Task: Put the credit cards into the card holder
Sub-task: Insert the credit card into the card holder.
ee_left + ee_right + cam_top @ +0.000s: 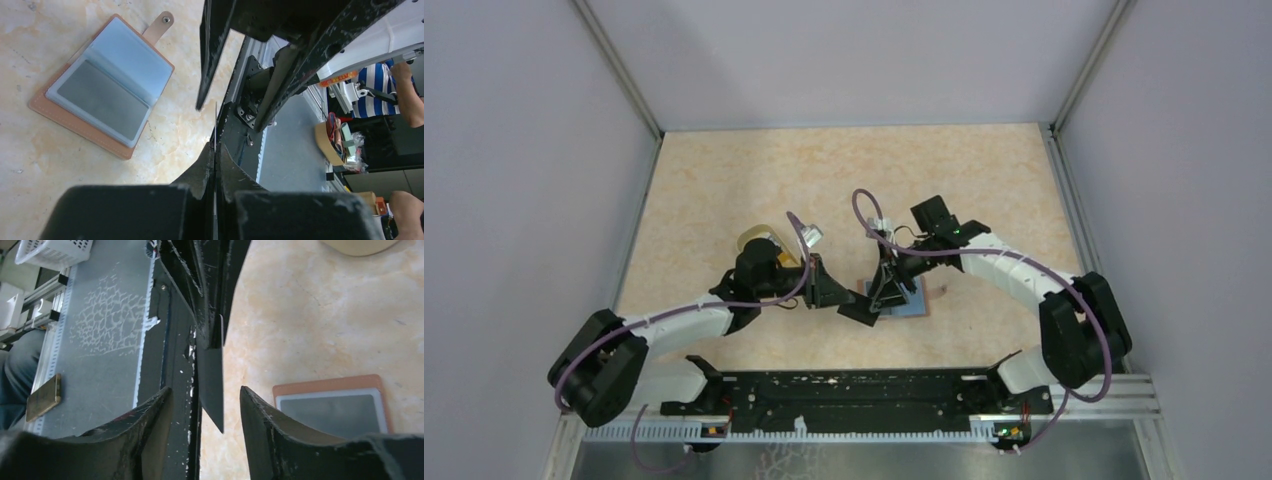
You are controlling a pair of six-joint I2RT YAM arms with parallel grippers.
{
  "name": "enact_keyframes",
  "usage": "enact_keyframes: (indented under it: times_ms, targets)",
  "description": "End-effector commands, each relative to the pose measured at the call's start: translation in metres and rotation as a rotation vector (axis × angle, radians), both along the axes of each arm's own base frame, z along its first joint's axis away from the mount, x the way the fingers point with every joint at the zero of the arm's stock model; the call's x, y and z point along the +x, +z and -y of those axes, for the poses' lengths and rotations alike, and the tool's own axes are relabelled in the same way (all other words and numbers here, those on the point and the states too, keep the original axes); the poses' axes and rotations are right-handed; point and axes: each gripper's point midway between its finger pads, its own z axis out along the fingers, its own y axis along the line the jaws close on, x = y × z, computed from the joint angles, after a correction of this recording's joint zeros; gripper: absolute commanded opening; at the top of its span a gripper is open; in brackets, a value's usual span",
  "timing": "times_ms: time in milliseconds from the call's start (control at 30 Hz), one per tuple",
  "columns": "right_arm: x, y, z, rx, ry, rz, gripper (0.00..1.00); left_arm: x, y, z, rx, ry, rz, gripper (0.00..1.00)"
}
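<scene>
The card holder (917, 302) lies open on the table, reddish-brown outside with light blue sleeves; it shows in the left wrist view (107, 85) and in the right wrist view (340, 402). My left gripper (842, 297) is shut on a thin card (857, 310), seen edge-on between its fingertips (215, 147). In the right wrist view the card (211, 375) looks dark and hangs between my right gripper's open fingers (255, 405) without touching them. My right gripper (886, 290) is above the left part of the holder. A grey card shows in a sleeve of the holder.
A translucent yellowish cup (762, 240) stands behind the left arm, and its rim shows in the right wrist view (357, 244). The black base rail (864, 392) runs along the table's near edge. Walls enclose the table on three sides.
</scene>
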Motion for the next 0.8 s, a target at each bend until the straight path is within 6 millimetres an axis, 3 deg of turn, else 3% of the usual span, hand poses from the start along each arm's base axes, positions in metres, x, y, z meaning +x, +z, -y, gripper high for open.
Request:
enact_keyframes:
  times_ms: [0,167,200,367,433,533,600,767]
  targets:
    - [-0.01,0.003,-0.015,0.02,0.069,0.027,0.44,0.008,0.02,0.01,-0.049,0.0,0.107,0.0]
    - [-0.015,0.003,-0.018,0.009,0.105,0.006,0.08,0.004,0.027,0.01,-0.075,0.001,0.126,0.01]
    - [-0.017,0.006,-0.018,0.014,0.111,-0.002,0.0,0.004,0.029,0.009,-0.084,0.007,0.133,0.06]
    - [-0.024,0.031,-0.015,0.073,0.154,0.013,0.0,0.004,0.044,-0.008,-0.145,0.106,0.226,0.52]
    - [-0.021,0.044,-0.01,0.122,0.139,0.031,0.0,0.001,0.057,-0.021,-0.213,0.169,0.302,0.74]
    - [-0.011,0.066,0.0,0.213,0.084,0.038,0.0,-0.01,0.068,-0.046,-0.343,0.26,0.394,0.94]
    - [-0.005,0.077,0.007,0.264,0.037,0.022,0.0,-0.016,0.076,-0.055,-0.397,0.284,0.42,0.98]
    - [0.006,0.101,0.015,0.356,-0.074,0.007,0.0,-0.024,0.085,-0.057,-0.46,0.264,0.417,0.98]
